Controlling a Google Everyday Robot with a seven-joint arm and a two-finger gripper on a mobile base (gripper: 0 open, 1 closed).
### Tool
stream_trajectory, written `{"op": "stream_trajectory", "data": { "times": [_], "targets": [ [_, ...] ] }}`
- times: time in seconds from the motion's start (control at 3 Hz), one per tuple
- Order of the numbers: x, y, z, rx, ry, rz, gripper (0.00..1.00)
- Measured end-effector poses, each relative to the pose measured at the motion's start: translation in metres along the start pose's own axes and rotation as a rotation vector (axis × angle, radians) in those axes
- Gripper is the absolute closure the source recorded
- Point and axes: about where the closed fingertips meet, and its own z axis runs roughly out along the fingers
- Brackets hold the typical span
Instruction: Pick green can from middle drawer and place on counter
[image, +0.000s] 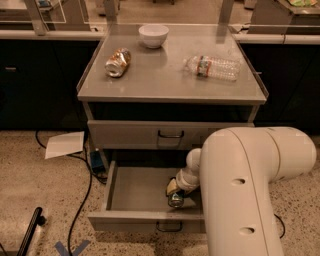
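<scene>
Downward, arm (240, 200) bent, jaws in middle drawer (137, 192), at green can (176, 200)

The fingers (174, 189) sit low in the open drawer (131, 192), the green can (176, 200) just below them. To their left the drawer floor is bare. The shut upper drawer (150, 134) stands behind and above them, and the arm (240, 190) fills their right. Farther up, the tabletop (165, 82) is bare between the orange can (118, 62), bowl (153, 35) and bottle (212, 68).

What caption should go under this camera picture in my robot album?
Robot gripper at the green can inside the open middle drawer.
</scene>
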Motion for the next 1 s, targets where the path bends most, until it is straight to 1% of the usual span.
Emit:
{"op": "stream_trajectory", "data": {
  "times": [0.33,0.67,1.0],
  "targets": [
    [0.0,0.0,0.0,0.0,0.0,0.0,1.0],
    [0.0,0.001,-0.001,-0.003,0.003,0.0,1.0],
    [0.001,-0.003,-0.016,-0.061,0.018,-0.013,1.0]
  ]
}}
